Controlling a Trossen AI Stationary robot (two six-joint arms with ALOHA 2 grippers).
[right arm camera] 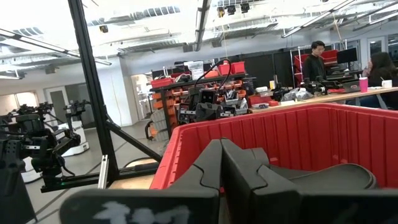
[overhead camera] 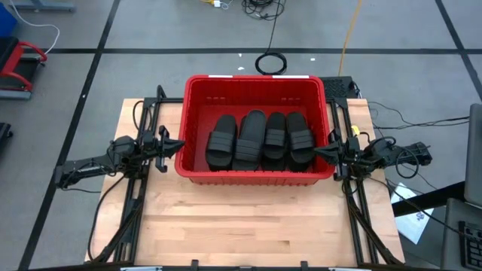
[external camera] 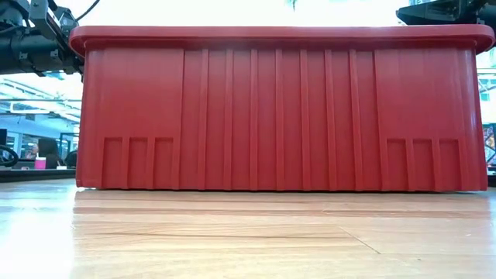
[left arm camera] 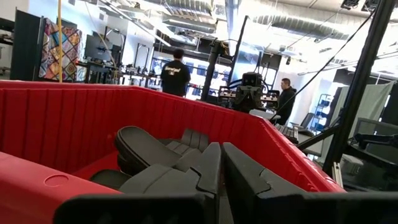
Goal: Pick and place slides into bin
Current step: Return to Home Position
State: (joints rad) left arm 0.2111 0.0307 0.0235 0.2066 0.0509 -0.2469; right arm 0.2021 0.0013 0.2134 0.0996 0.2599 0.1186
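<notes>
The wooden worktop [overhead camera: 241, 218] carried the red bin [overhead camera: 256, 178], with four black slides [overhead camera: 260, 141] showing side by side inside it. The left pincer [overhead camera: 173, 148] and the right pincer [overhead camera: 321, 153] hung just beside its short walls, each with fingers pressed together. A person [left arm camera: 175, 73] stood in the room beyond.

light: bright, overhead | glare: blown-out behind bin [external camera: 271, 116] | shadows: soft
</notes>
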